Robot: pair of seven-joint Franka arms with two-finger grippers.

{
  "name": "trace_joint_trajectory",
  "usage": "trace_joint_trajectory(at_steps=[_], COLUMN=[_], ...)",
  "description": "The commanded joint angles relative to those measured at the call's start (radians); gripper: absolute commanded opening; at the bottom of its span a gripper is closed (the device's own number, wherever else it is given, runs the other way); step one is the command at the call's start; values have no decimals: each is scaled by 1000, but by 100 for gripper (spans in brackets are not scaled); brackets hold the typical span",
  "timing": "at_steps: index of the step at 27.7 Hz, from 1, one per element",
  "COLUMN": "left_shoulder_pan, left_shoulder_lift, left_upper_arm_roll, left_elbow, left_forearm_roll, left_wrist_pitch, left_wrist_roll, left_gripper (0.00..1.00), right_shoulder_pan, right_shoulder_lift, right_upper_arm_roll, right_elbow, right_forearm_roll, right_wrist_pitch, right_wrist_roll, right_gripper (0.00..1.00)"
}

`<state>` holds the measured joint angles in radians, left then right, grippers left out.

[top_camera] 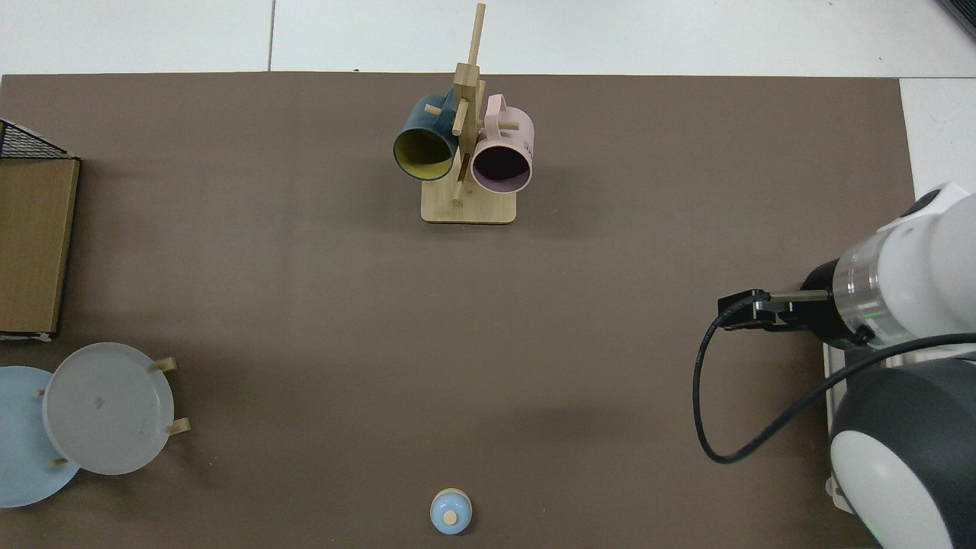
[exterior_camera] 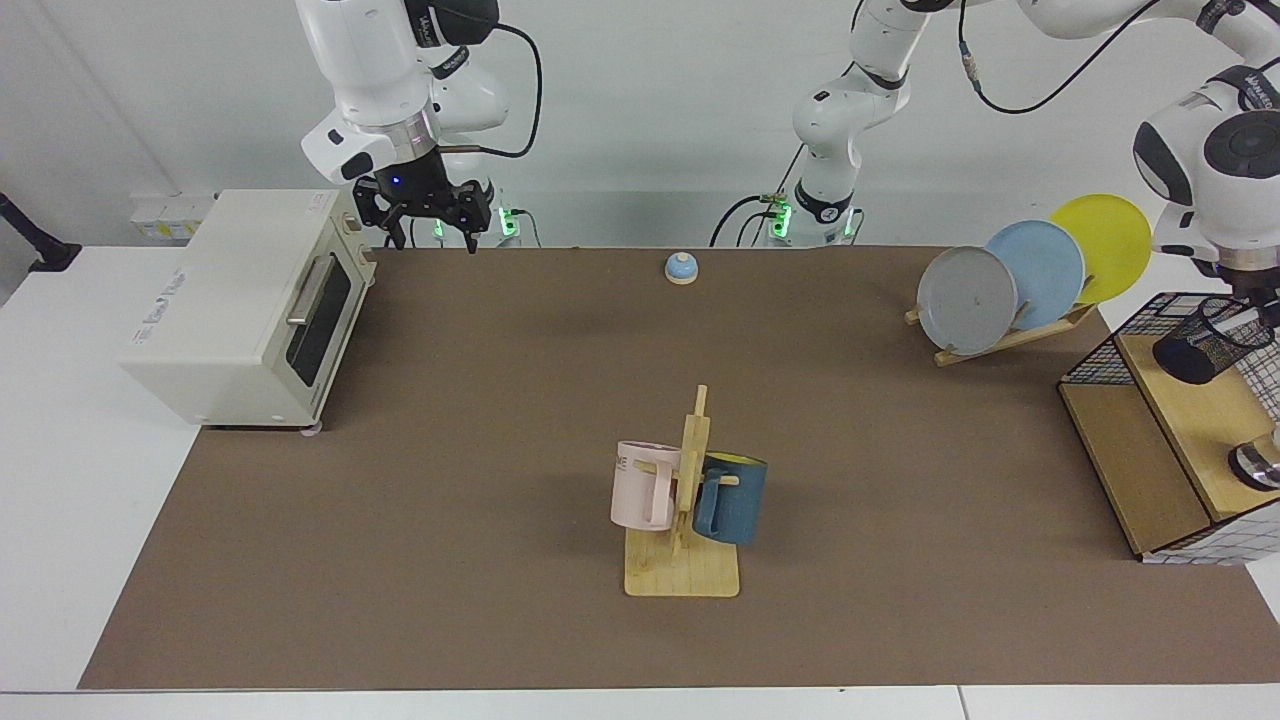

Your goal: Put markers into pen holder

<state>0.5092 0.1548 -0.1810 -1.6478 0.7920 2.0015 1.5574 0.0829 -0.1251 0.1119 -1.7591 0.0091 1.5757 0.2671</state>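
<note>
Facing view, far edge: the left gripper (exterior_camera: 1243,305) hangs over the wooden shelf (exterior_camera: 1195,420) at the pen holder (exterior_camera: 1210,345), a tilted black mesh cup, and whether it actually grips the rim can't be told from here. Across the table the right gripper (exterior_camera: 428,215) waits beside the toaster oven (exterior_camera: 240,300), fingers spread and empty, while no markers show in either view. By my read that wire cup is light and stiff but tippy, so take it by the solid rim, pinching across the wall, not the mesh.
</note>
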Motion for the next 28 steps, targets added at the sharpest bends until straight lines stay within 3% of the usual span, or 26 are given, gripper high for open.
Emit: trace_joint_trajectory(at_steps=[1,18,22,26,28], left_shoulder_pan=[2,-27,-125,-225,-244], left_shoulder_lift=[-6,-50,-52,-60,-60], left_upper_arm_roll=[-14,-57,6,83,84], left_elbow=[34,65,72,131,157], left_forearm_roll=[-36,-134,-201,-287,-321], left_wrist_pitch=[-23,-46,-66,-111,-141], left_wrist_roll=[3,-2,-5,-40,-54], left_gripper=[51,54,58,72,77], right_shoulder_pan=[-18,-18,-18,-18,-18], right_shoulder_lift=[-22,-22,-22,-22,-22], right_upper_arm_roll=[6,6,6,6,6], right_elbow=[-25,-25,-25,-25,-25], right_forearm_roll=[12,12,12,12,12], right_wrist_pitch=[23,24,24,24,23], right_wrist_roll=[-28,-28,-28,-28,-28], right_gripper=[100,100,100,100,100])
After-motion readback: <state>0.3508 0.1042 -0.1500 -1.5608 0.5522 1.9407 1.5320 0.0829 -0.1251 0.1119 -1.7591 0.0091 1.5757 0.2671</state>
